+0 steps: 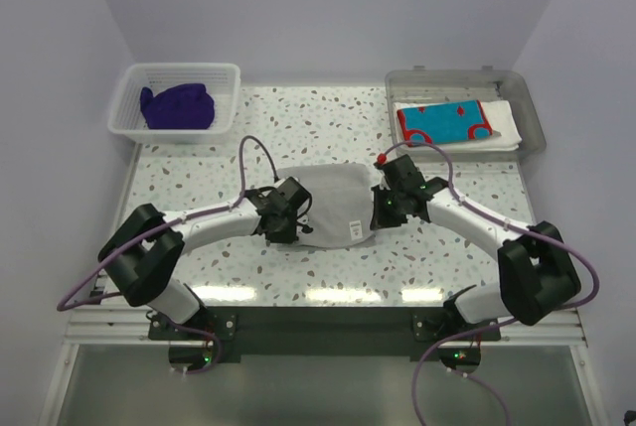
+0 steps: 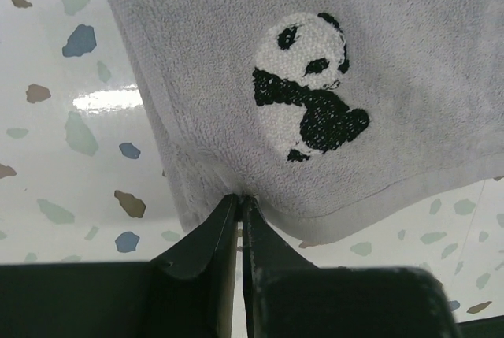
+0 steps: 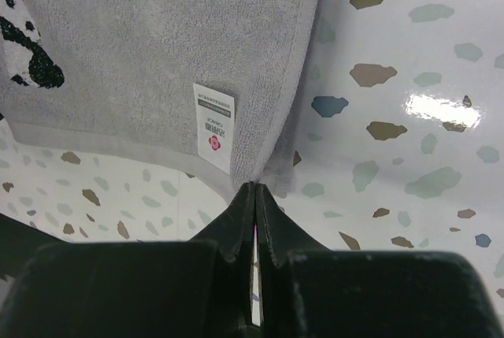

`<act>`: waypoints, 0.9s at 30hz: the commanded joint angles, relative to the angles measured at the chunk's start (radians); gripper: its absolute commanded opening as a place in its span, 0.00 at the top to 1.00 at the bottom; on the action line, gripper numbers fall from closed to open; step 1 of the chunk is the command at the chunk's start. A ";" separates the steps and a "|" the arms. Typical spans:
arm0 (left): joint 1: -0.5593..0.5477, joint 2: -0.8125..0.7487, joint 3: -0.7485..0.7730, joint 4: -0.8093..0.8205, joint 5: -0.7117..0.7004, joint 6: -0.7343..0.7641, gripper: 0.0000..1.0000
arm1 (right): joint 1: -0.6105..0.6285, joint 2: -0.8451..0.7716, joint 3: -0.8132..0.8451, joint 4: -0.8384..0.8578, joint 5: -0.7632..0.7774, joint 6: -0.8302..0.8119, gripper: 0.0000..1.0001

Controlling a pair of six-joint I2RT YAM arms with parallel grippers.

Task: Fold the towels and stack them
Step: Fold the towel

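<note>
A grey towel (image 1: 333, 203) with a panda patch (image 2: 307, 86) lies folded at the middle of the table. My left gripper (image 1: 296, 215) (image 2: 240, 196) pinches its near left corner, jaws almost together on the cloth (image 2: 378, 46). At the near right corner, beside a white label (image 3: 213, 127), my right gripper (image 1: 383, 210) (image 3: 256, 186) is shut on the towel's edge (image 3: 157, 39). A dark purple towel (image 1: 179, 106) sits crumpled at the back left. A folded turquoise-and-red towel (image 1: 445, 121) rests on a folded white towel (image 1: 505, 130) at the back right.
The white slatted basket (image 1: 129, 98) holding the purple towel stands at the back left corner. The clear grey tray (image 1: 527, 88) with the stacked towels stands at the back right. The speckled tabletop (image 1: 248, 277) lies between the towel and the arm bases.
</note>
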 commanded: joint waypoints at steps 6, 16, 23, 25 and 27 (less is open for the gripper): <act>-0.003 0.006 0.016 0.077 0.003 -0.007 0.83 | 0.011 -0.003 -0.001 0.024 -0.017 -0.004 1.00; -0.003 -0.028 0.027 0.011 -0.041 0.001 1.00 | 0.018 -0.020 0.030 -0.005 -0.008 -0.003 1.00; -0.003 -0.117 0.112 -0.177 -0.155 0.028 1.00 | 0.032 -0.063 0.088 -0.069 -0.005 0.005 1.00; -0.003 -0.129 0.106 -0.202 -0.156 0.034 1.00 | 0.047 -0.065 0.081 -0.065 -0.010 0.017 1.00; -0.002 -0.129 0.068 -0.195 -0.156 0.034 1.00 | 0.058 -0.063 0.041 -0.025 -0.020 0.045 1.00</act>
